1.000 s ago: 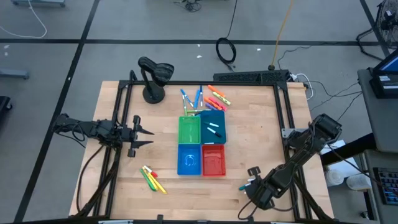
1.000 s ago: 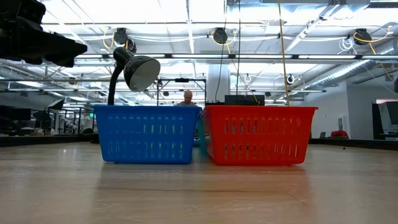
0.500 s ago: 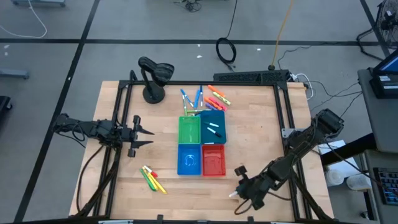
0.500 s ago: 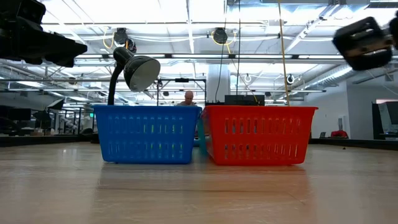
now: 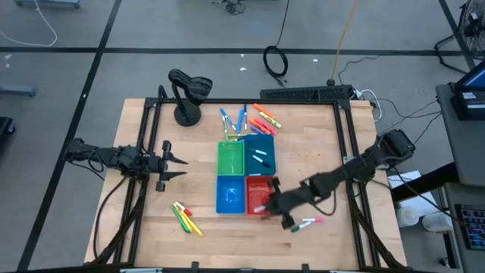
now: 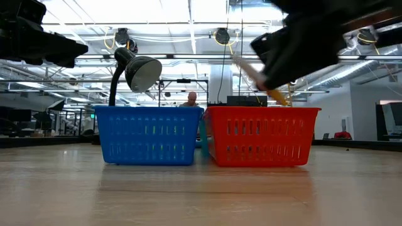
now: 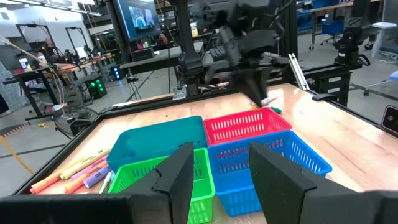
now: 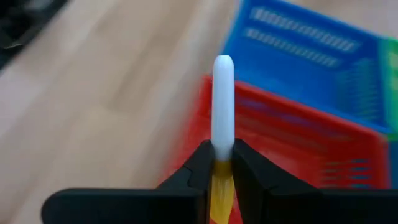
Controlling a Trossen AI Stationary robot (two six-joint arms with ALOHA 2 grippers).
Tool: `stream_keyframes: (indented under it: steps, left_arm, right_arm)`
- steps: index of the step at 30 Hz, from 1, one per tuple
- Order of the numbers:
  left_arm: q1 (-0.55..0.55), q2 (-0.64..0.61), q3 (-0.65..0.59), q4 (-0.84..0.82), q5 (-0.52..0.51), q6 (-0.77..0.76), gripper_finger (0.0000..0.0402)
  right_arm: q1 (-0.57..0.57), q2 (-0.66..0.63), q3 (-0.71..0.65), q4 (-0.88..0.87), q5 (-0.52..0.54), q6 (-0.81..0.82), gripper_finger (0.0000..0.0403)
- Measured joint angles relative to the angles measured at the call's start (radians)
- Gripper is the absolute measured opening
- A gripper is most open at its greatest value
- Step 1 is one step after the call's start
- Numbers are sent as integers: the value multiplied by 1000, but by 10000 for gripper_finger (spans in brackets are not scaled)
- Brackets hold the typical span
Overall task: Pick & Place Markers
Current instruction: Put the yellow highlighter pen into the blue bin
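Overhead, strip lights are glowing (room cluttered) as the wooden counter [image 5: 318,136] is carrying bins; right fingers [image 8: 217,163] are pinching a white marker [image 8: 222,106], left fingers [image 5: 168,161] are waiting parted.

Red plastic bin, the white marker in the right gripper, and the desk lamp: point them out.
red plastic bin [image 5: 261,191], high view, floor at its middle.
white marker [image 8: 223,102], right wrist view, white barrel above the fingers.
black desk lamp [image 5: 187,116], high view, round base.
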Motion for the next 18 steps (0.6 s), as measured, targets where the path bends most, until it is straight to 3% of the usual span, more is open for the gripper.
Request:
stream_keyframes:
  steps: [6,13,18]
  left_arm:
    - [0,0,0,0,0,0,159]
    - [0,0,0,0,0,0,159]
    - [0,0,0,0,0,0,159]
  right_arm:
    - [-144,-17,0,1,-5,-5,37]
    - [-285,-78,2,21,-133,-8,31]
    - [-362,-119,2,12,-142,-13,35]
